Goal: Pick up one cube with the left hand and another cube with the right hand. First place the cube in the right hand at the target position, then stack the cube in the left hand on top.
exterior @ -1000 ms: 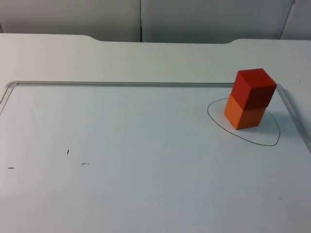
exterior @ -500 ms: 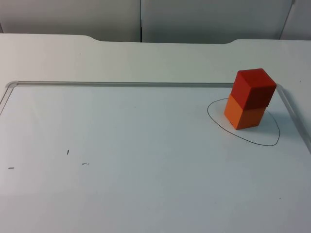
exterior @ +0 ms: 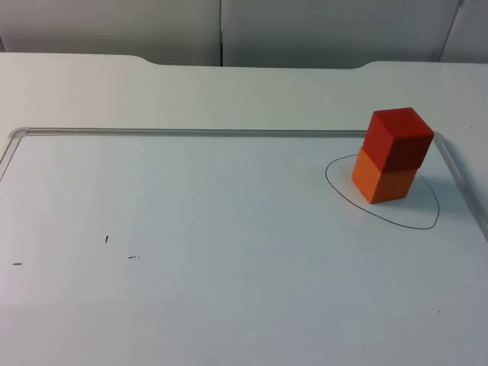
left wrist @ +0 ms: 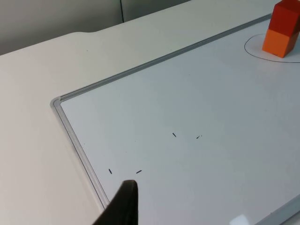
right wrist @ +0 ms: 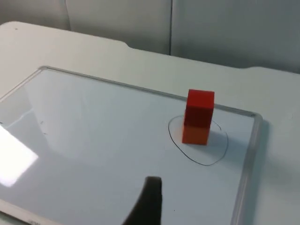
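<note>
A: Where are the cubes?

B: Stacked. The red cube (exterior: 399, 136) sits squarely on top of the orange cube (exterior: 383, 181), and the orange one rests on the whiteboard (exterior: 229, 252) inside the hand-drawn black outline (exterior: 415, 226) near the board's right edge, close to its far right corner. The red cube is lined up with the one beneath it.

A: And the end effectors?

B: The left end effector (left wrist: 123, 206) hangs above the near left part of the board, well apart from the stack, over a few short black pen marks (left wrist: 174, 135). One dark fingertip is all I can see of it, so I cannot tell how far it is open, and I see nothing in its grasp. The right end effector (right wrist: 149, 199) hangs over the board on the near side of the stack, apart from it. Same there: one fingertip, opening unclear, nothing seen held.

A: Anything else around?

B: The board lies flat on the white tabletop (exterior: 229, 95), which ends at the grey partition wall (exterior: 305, 30)
</note>
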`<state>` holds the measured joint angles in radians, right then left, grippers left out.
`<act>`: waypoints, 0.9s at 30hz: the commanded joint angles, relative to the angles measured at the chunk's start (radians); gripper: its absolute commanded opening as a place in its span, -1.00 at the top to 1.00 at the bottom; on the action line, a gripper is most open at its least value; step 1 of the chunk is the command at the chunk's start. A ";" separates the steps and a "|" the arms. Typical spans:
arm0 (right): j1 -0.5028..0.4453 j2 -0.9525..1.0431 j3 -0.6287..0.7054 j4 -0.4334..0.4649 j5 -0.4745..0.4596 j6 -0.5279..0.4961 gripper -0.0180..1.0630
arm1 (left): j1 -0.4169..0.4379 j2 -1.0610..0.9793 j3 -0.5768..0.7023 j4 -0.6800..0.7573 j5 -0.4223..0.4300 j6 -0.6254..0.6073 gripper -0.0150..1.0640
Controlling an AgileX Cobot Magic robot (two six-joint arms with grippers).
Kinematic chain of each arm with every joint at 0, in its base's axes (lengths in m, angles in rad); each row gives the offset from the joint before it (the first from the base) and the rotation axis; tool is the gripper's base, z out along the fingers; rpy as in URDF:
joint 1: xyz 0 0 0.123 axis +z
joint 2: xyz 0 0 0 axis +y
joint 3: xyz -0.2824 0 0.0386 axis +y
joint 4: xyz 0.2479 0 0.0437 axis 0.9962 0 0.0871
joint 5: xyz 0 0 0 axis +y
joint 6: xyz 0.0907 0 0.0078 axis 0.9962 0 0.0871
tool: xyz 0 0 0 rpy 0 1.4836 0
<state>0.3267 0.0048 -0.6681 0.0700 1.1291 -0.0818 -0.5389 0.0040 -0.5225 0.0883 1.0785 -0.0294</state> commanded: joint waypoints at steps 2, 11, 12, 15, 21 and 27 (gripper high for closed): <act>0.002 -0.005 0.012 -0.023 0.015 0.008 -0.53 | 0.000 -0.004 0.009 -0.006 0.000 0.001 -0.98; 0.002 -0.005 0.041 -0.028 0.012 0.066 -0.53 | 0.000 -0.004 0.009 -0.006 0.000 0.001 -0.98; 0.002 -0.005 0.060 -0.041 0.010 0.071 -0.53 | 0.000 -0.004 0.009 -0.006 0.000 0.001 -0.98; 0.002 -0.005 0.095 -0.070 0.006 0.113 -0.53 | 0.000 -0.004 0.009 -0.006 0.000 0.001 -0.98; 0.002 -0.005 0.142 -0.095 -0.030 0.131 -0.53 | 0.000 -0.004 0.009 -0.006 0.000 0.001 -0.98; 0.002 -0.005 0.151 -0.082 -0.039 0.082 -0.53 | 0.000 -0.004 0.009 -0.006 0.000 0.001 -0.98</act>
<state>0.3290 0.0048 -0.5218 -0.0140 1.1086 0.0232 -0.5389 0.0040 -0.5225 0.0883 1.0785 -0.0294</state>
